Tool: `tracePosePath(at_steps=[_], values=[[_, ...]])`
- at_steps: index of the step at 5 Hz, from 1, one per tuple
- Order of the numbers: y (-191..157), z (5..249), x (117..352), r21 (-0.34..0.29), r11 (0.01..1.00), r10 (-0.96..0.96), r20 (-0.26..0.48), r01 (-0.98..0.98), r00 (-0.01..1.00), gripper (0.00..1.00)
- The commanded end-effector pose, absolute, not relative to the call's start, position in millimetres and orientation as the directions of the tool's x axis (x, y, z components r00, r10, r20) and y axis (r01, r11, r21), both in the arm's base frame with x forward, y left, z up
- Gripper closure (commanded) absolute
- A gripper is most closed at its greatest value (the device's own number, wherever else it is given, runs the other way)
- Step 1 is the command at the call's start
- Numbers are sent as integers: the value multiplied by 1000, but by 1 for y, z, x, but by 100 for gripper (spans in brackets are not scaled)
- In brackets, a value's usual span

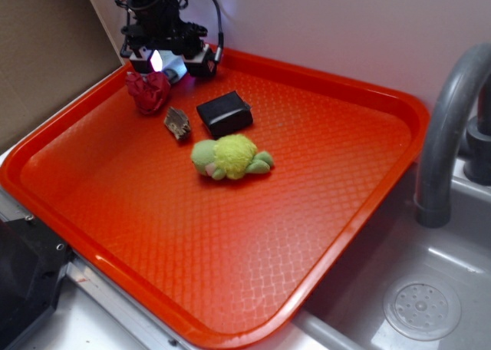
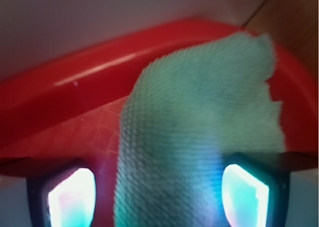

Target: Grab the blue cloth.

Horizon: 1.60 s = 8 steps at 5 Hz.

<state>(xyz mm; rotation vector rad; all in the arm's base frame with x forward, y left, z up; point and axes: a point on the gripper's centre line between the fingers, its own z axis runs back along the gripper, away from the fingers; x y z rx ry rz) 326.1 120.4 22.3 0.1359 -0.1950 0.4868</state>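
The gripper (image 1: 170, 61) is sitting at the far left corner of the red tray (image 1: 330, 204). In the wrist view its two glowing fingers (image 2: 72, 197) are flanking the blue cloth (image 2: 199, 137), which is running between them and spreading toward the tray rim. The fingers are not pinching it. A red fabric wad (image 1: 149, 91) is lying just beside the gripper.

We see the arm (image 1: 157, 16) reaching down at the far left corner; its pincer (image 2: 159, 192) points downward; its two lit fingers (image 2: 72, 197) stand apart, fabric between them.
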Motion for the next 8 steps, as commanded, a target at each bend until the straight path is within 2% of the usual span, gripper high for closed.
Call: tracePosePath(at_steps=[1, 4, 5, 6, 7, 8], values=[[137, 28, 327, 92, 856, 477, 242, -509, 845, 100], [135, 31, 326, 104, 854, 474, 247, -510, 845, 100], [135, 49, 318, 111, 848, 492, 196, -518, 848, 100], [106, 99, 280, 61, 892, 441, 107, -449, 891, 100], [73, 150, 245, 13, 933, 358, 67, -360, 931, 100], [33, 200, 220, -53, 971, 235, 83, -231, 968, 100]])
